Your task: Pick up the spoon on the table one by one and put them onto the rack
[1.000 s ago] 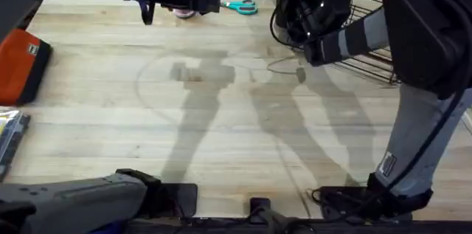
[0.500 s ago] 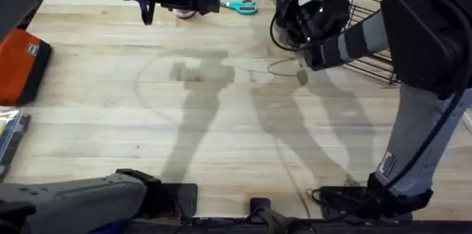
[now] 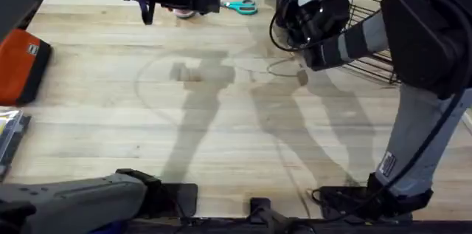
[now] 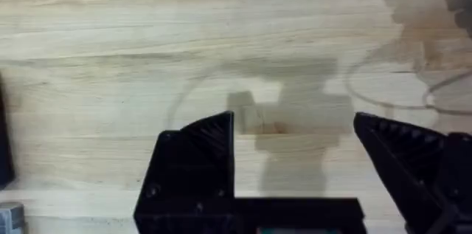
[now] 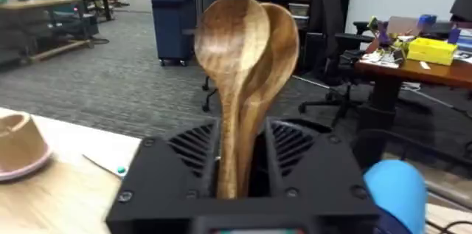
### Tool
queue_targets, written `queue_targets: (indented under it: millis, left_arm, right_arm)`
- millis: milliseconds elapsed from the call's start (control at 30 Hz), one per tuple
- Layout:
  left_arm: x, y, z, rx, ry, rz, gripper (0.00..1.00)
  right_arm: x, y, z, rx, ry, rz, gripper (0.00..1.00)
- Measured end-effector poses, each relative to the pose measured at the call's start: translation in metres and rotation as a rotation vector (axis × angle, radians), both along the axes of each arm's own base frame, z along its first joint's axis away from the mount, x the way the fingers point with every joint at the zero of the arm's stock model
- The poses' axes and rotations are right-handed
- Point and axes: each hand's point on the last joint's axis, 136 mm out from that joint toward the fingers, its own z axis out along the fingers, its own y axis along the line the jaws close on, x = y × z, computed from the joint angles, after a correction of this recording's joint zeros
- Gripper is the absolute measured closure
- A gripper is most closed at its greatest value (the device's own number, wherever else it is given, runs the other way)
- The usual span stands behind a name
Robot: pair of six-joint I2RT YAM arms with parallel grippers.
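My right claw (image 5: 240, 164) is opening around upright spoons (image 5: 247, 38). The rack (image 3: 369, 38) lies just right of it. My left claw (image 4: 295, 167) hangs apart over the far counter (image 3: 221, 116).

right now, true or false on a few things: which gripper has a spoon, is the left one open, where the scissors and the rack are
1. The right gripper is letting go of wooden spoons upright between its fingers. True.
2. The left gripper is shut on a spoon. False: it is open over bare table, holding nothing.
3. The teal scissors lie at the table's far edge. True.
4. The rack stands on the left side of the table. False: it is on the right, behind the right arm.
5. An orange object lies at the table's left edge. True.
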Motion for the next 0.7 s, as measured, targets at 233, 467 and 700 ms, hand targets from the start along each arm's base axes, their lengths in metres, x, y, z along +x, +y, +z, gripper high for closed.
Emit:
queue_targets:
  millis: [233,467,700]
  left_arm:
    - [0.000,0.000,0.000,0.000,0.000,0.000,0.007]
    - [0.000,0.000,0.000,0.000,0.000,0.000,0.008]
    - [0.000,0.000,0.000,0.000,0.000,0.000,0.008]
  right_arm:
    - [0.000,0.000,-0.002,-0.017,0.002,-0.002,0.009]
    - [0.000,0.000,-0.004,-0.034,0.008,-0.005,0.008]
    - [0.002,0.001,-0.019,-0.060,0.088,-0.004,0.008]
